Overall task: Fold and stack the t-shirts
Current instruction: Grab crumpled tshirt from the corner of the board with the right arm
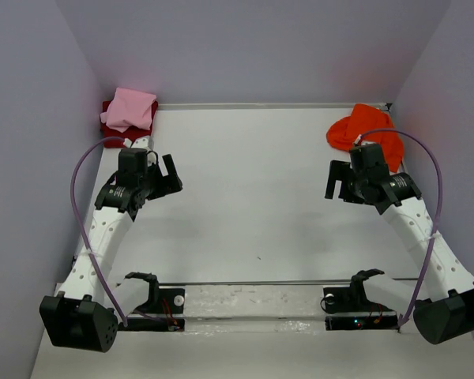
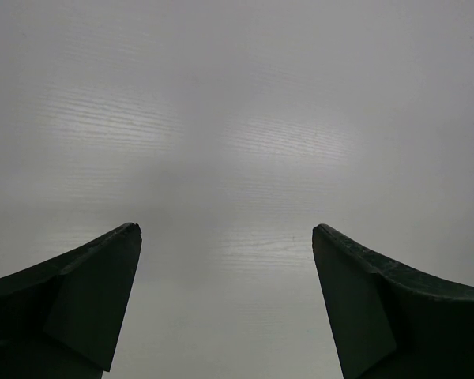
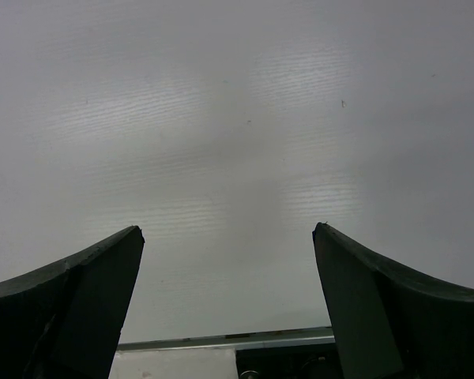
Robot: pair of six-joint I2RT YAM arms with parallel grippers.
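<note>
- Pink t-shirt [image 1: 130,108], folded small, is seen stacked on the dark red t-shirt [image 1: 110,130] at the far left corner of the tabletop [image 1: 253,205].
- Left gripper [image 1: 164,175] is held wide open and empty above the tabletop.
- Right gripper [image 1: 338,185] is likewise spread wide, with nothing gripped.
- Orange-red t-shirt [image 1: 363,130] is seen crumpled at the far right corner, just behind the right gripper.

Orange-red t-shirt [image 1: 365,128], pink t-shirt [image 1: 131,108], dark red t-shirt [image 1: 109,127] (table [image 1: 253,197] white).
</note>
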